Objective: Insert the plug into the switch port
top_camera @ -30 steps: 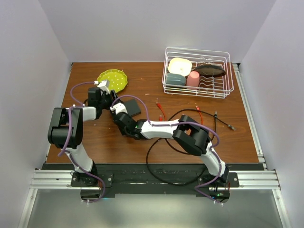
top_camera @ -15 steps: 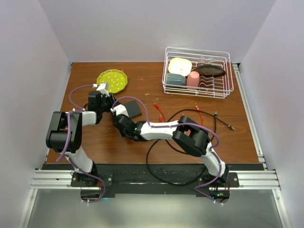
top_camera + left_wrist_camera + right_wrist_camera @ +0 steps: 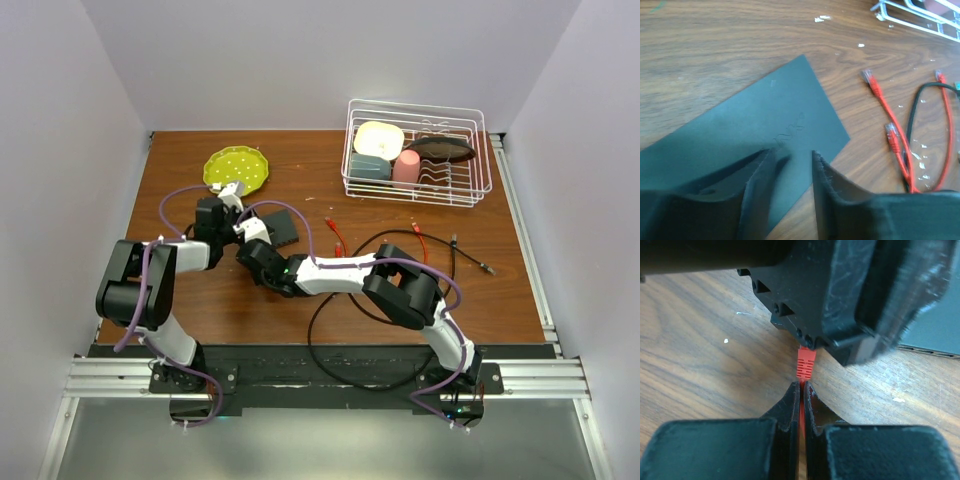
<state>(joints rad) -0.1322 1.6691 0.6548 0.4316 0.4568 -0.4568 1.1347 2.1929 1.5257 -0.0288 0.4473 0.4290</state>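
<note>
In the right pincer, the red plug points straight forward.

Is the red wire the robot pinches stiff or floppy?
Probably floppy: similar red wires lie in loose curves on the table. The short bit with the plug past the right gripper sticks out straight, so it likely holds its aim. It looks thin, so probably light.

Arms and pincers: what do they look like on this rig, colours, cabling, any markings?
Both the left arm and the right arm have bulky black joint housings joined by white links, with a loose purple cable looping along each. The left pincer and right pincer have matte black, tapering fingers, scuffed at the edges. No markings are legible.
</note>
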